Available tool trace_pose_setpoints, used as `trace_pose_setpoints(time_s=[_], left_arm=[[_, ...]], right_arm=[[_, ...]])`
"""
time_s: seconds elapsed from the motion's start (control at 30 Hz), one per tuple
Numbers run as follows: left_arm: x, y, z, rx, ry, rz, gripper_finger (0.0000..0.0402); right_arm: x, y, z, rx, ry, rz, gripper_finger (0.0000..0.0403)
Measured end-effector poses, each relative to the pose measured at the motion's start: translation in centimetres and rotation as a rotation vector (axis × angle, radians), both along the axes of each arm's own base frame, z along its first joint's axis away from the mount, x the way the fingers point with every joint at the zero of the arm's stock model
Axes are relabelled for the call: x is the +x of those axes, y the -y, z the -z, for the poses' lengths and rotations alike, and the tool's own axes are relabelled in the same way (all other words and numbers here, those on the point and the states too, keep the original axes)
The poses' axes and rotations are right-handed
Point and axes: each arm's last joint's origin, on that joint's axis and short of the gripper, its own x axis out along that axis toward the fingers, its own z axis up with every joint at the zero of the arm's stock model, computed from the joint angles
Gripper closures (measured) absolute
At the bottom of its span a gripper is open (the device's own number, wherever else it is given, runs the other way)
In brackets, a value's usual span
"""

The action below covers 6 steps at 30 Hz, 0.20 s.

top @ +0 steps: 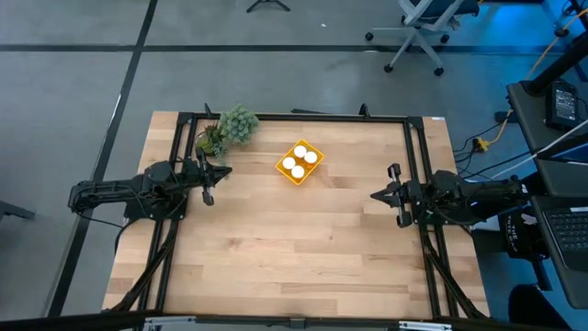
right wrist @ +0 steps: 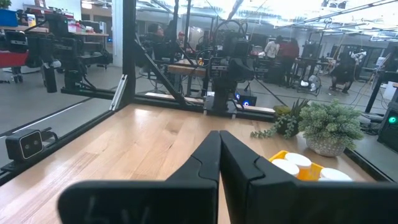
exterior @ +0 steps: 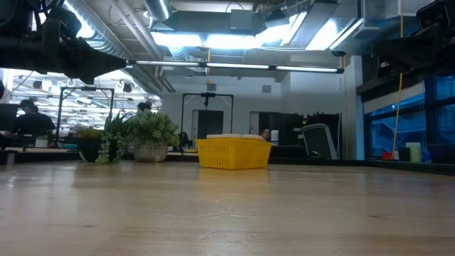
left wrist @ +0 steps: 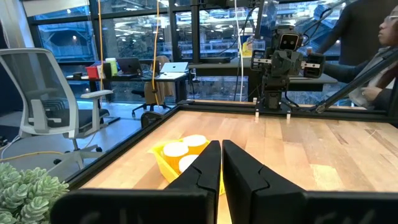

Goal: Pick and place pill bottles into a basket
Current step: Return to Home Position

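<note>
Basket: yellow bin (top: 299, 163) stands on the far middle of the table (top: 294, 267), turned corner-on in the high view.
Contents: pill bottles (top: 296, 165) stand upright inside, packed close, their white caps level with the rim; at least three caps show, and I cannot settle the exact count.
Left gripper: left gripper (left wrist: 221, 144) sits by the table's left edge and points across toward the basket; its fingers are drawn together to a thin slit and hold nothing.
Right gripper: right gripper (right wrist: 219, 134) sits by the right edge, well apart from the basket; its fingers are likewise pressed together and empty.
Nearby: potted green plant (top: 231, 129) stands at the far left corner, near the left gripper and apart from the basket.
Obstructions: nothing lies between either gripper and the basket.
Edges: black frame rails (top: 303, 116) run along the far side and both flanks.
Open room: bare wood spreads across the whole near half.
Beyond: office chair (left wrist: 46, 99) stands off the far side; a person (left wrist: 373, 37) sits behind the right arm.
</note>
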Motion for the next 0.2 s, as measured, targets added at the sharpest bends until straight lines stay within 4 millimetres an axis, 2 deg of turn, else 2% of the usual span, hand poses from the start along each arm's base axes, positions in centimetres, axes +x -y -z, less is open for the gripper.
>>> trace_pose_setpoints(time_s=[0.2], left_arm=[[0.0, 0.0, 0.0, 0.0, 0.0, 0.0, 0.0395]], right_arm=[[0.0, 0.0, 0.0, 0.0, 0.0, 0.0, 0.0393]])
